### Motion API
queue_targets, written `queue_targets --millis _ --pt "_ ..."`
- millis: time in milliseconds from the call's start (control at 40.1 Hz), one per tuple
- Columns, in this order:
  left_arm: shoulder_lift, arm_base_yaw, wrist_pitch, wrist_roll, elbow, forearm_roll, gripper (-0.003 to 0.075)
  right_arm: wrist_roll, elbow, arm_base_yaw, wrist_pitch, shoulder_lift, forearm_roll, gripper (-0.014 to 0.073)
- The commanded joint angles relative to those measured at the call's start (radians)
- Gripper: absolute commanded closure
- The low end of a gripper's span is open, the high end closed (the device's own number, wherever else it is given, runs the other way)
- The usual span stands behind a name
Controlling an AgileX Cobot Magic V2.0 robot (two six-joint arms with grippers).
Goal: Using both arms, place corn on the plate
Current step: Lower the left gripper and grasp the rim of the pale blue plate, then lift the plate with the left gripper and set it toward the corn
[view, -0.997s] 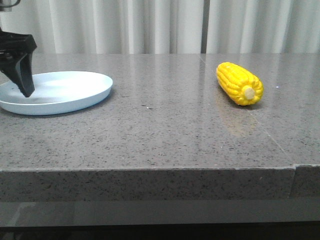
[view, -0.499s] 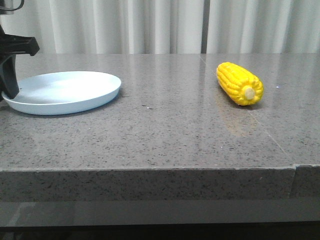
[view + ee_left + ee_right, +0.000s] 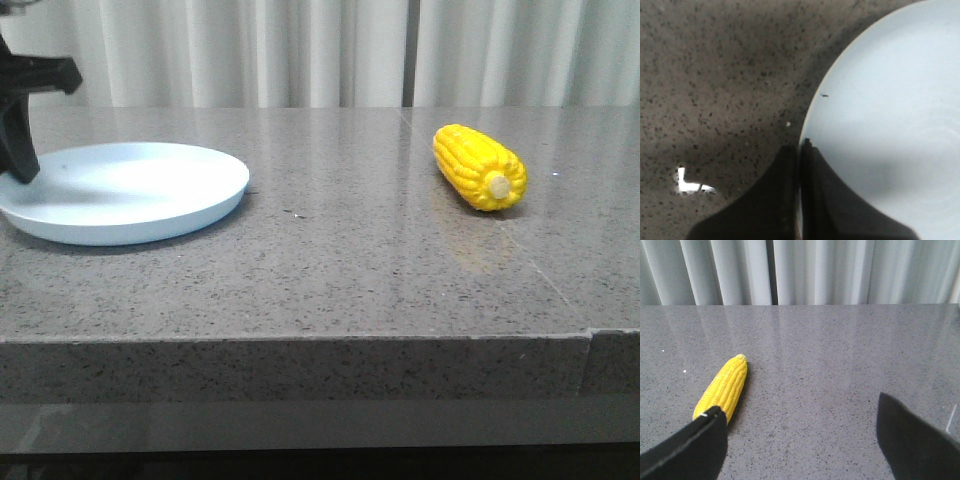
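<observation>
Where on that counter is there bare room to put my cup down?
The wide grey stretch between the plate and the corn is bare, as is the front strip. The far left is crowded: the left gripper clamps the plate's rim.

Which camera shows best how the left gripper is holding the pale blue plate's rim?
The left wrist view: the black left gripper is shut on the rim of the round pale blue plate, one finger on each side. The front view shows only one finger at the plate's far-left edge. The right wrist view shows neither.
</observation>
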Motion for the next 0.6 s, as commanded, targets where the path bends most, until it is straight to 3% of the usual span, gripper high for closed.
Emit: queue_targets --millis 0,199,573 --pt "-0.089 -0.006 -0.047 -0.009 -0.066 -0.036 0.0741 -0.010 -0.035 -0.008 -0.076 0.014 -0.015 -0.0038" --pt "-0.107 -0.017 0.017 0.006 -0.172 -0.137 0.0741 -0.010 -0.035 -0.008 -0.076 0.014 -0.015 -0.0038" --pt "-0.006 -0.158 -0.032 0.006 -0.211 -0.193 0.0741 -0.010 -0.035 -0.008 -0.076 0.014 -0.015 -0.0038"
